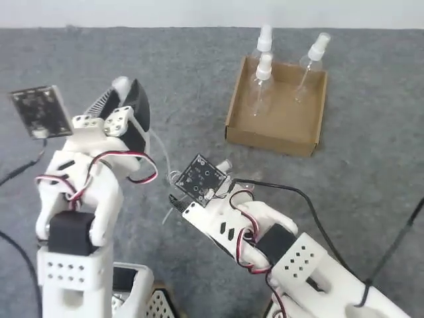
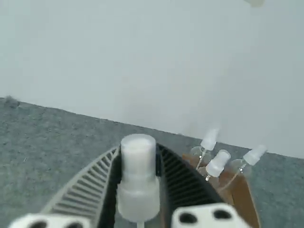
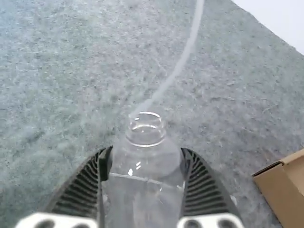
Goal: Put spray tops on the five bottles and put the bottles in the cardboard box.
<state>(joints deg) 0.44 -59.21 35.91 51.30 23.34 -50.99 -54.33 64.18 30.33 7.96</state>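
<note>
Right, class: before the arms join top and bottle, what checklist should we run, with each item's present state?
1. Spray top clamped in left gripper: ok.
2. Bottle clamped in right gripper: ok.
3. Neck open, no top on it: ok.
4. Dip tube tip inside the neck: cannot tell.
5. Cardboard box has room beside its three capped bottles: ok.

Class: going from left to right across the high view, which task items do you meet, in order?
First the spray top → uncapped bottle → cardboard box.
</note>
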